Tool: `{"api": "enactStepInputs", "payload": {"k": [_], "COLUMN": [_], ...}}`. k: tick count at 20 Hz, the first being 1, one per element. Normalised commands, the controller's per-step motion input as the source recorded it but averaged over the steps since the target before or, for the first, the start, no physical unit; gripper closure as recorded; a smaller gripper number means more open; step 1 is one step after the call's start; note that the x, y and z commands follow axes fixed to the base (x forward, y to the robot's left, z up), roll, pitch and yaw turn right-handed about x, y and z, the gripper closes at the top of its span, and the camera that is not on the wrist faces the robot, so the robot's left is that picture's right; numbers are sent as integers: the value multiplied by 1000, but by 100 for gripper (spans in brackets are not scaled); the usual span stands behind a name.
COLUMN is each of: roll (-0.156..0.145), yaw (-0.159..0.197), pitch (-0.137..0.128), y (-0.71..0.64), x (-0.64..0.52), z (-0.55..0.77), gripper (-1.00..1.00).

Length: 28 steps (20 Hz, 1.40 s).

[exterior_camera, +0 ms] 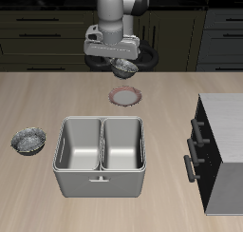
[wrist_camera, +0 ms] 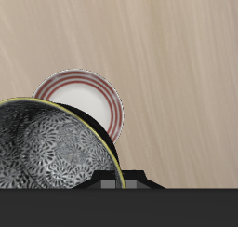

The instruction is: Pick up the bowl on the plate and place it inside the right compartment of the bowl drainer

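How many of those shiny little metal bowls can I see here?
2. One bowl hangs in the tool, lifted above the plate. A second bowl sits on the table beside the bowl drainer. None seems hidden.

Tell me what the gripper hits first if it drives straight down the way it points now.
The gripper, holding the bowl, points down at the table. Going straight on, the bowl would likely meet the plate or bare tabletop beside it; the exact alignment is unclear.
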Motion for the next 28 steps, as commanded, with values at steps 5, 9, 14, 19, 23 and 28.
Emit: {"api": "enactStepInputs", "payload": {"k": [5, 9, 14, 19, 23, 28], "roll": [-8, 0, -7, -13, -35, -29], "yaw": [14, 1, 9, 8, 29, 40], "pitch": [-69, -60, -30, 1, -4, -14], "y": [32, 50, -34, -102, -92, 7], "x": [43, -9, -15, 120, 231, 276], "z": [522, 465, 207, 70, 209, 311], "gripper": [100, 100, 100, 100, 100, 100]}}
